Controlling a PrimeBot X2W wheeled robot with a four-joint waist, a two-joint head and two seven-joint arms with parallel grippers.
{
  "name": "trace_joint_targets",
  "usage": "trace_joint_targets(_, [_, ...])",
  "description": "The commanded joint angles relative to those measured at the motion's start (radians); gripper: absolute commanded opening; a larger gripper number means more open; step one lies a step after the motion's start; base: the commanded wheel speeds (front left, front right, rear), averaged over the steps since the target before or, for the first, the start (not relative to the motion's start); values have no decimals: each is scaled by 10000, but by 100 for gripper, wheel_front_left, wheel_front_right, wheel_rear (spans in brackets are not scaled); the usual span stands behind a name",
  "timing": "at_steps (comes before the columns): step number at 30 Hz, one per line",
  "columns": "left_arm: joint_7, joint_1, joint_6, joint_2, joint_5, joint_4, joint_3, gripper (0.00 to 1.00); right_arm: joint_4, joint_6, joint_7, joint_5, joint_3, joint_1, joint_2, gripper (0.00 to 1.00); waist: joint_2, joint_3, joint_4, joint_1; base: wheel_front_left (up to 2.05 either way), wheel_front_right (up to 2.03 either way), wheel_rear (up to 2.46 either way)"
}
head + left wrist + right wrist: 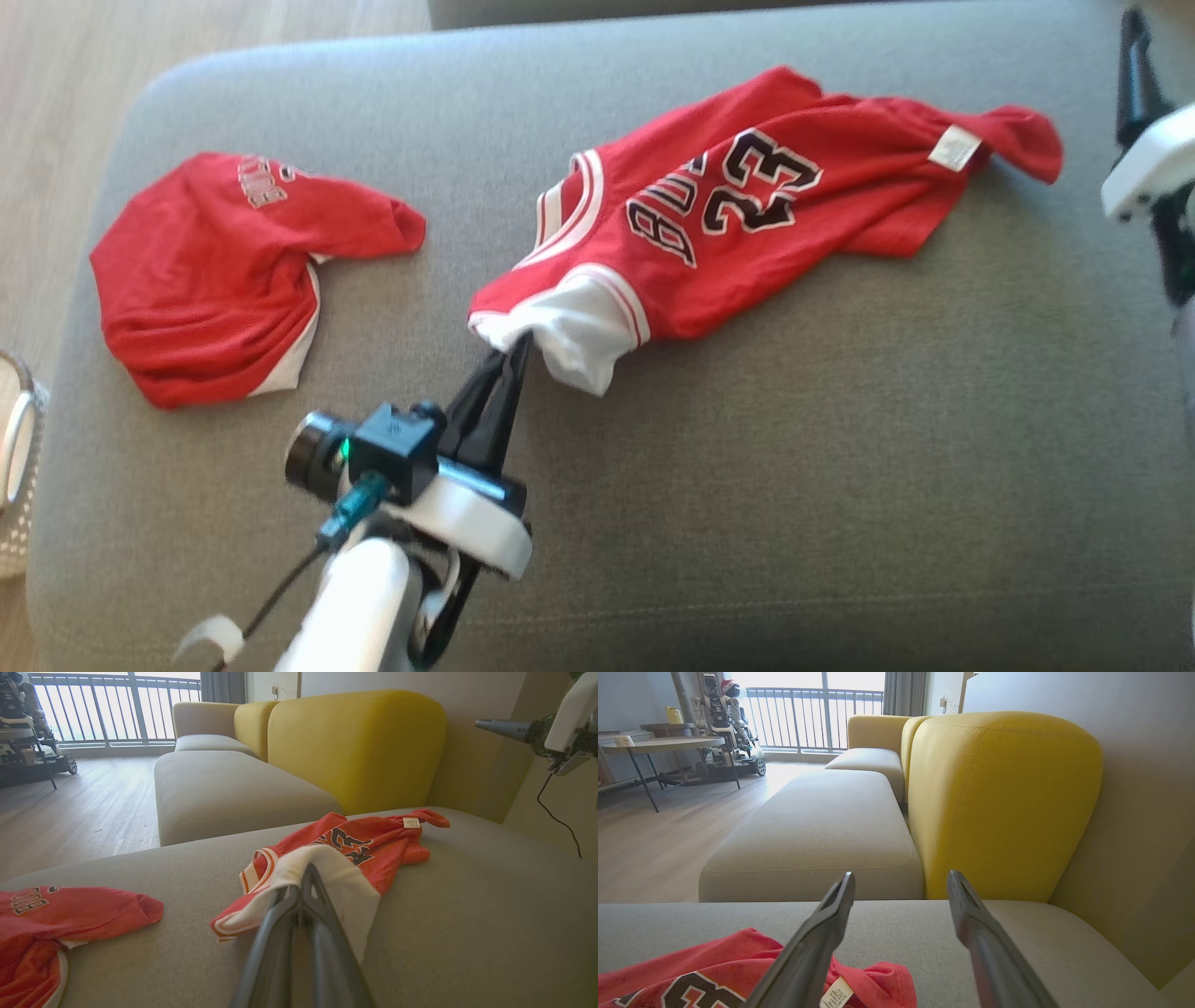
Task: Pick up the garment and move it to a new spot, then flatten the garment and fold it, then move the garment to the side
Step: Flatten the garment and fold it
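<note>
The garment (747, 187) is a red jersey with white trim and the number 23, lying crumpled across the middle of the grey seat. My left gripper (516, 343) is shut on its near corner, where the white lining shows. The left wrist view has that white fold draped over the closed fingertips (302, 879), with the garment (373, 840) stretching away behind. My right gripper (901, 877) is open and holds nothing. It hovers well above the seat, to the right past the far end of the garment (714, 970) with its white label (836, 994).
A second red garment (224, 271) lies bunched on the seat's left part. The grey sofa seat (840, 467) has bare room in front and right. A yellow backrest (355, 746) rises behind. Wooden floor (56, 75) and a white perforated basket (14, 467) are at the left.
</note>
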Motion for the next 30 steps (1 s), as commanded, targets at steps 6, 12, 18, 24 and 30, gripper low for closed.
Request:
trace_joint_targets(6, [-51,482,20,102,-81,565,267,100,-2231,-2,-92,1084,183,1966,625,100,0,-645,-150,0,0,0,0])
trace_joint_targets(12, [-51,824,533,102,-587,437,548,100,-4669,-2,-92,1506,-110,4461,1396,100,0,-842,-211,0,0,0,0])
trace_joint_targets(18, [-51,1178,1558,102,-1423,-1221,913,100,-6262,-2,-64,1546,-696,6440,2348,100,0,-746,-171,0,0,0,0])
trace_joint_targets(24, [-51,1071,1581,102,-1342,-2111,571,100,-6626,-2,343,1647,-560,6991,2599,100,0,-360,40,0,0,0,0])
trace_joint_targets(30, [-51,734,1521,102,-1381,-2431,393,100,-5555,-2,743,2039,-609,6083,2621,100,0,242,400,0,0,0,0])
